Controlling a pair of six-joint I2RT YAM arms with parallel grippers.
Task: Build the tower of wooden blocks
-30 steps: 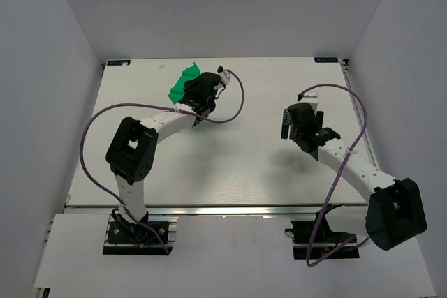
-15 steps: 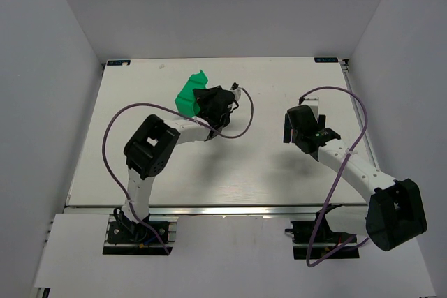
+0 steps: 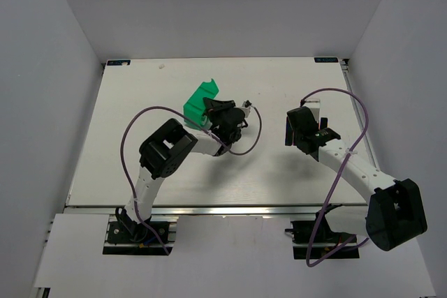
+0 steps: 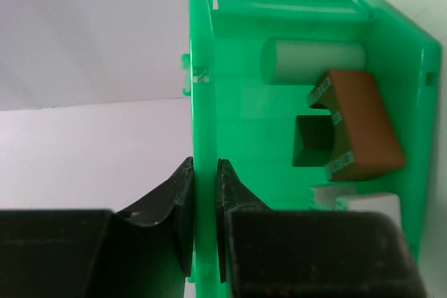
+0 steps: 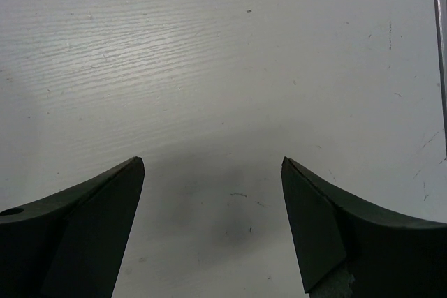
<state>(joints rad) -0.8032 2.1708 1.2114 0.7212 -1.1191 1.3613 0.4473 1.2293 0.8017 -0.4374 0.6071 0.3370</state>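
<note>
No wood block tower is in view. My left gripper (image 4: 204, 165) is shut on the side wall of a green plastic bin (image 4: 202, 68), held off the table and tipped. Inside the bin lie loose wooden blocks: a whitish cylinder (image 4: 314, 61), a brown arch-shaped block (image 4: 363, 127), a dark brown cube (image 4: 311, 141) and a whitish block (image 4: 356, 204). From above, the bin (image 3: 199, 100) hangs over the table's middle at the left gripper (image 3: 211, 113). My right gripper (image 3: 288, 122) is open over bare table, with nothing between its fingers (image 5: 105, 193).
The white table (image 3: 140, 165) ends at a metal rail along its right side (image 5: 440, 47). The left arm's purple cable (image 3: 255, 129) loops out to the right of the bin. White walls enclose the table at the back and sides.
The left arm has carried the green bin right and nearer, toward the table's middle, tipping it. The right arm has hardly moved, its jaws a touch wider.
</note>
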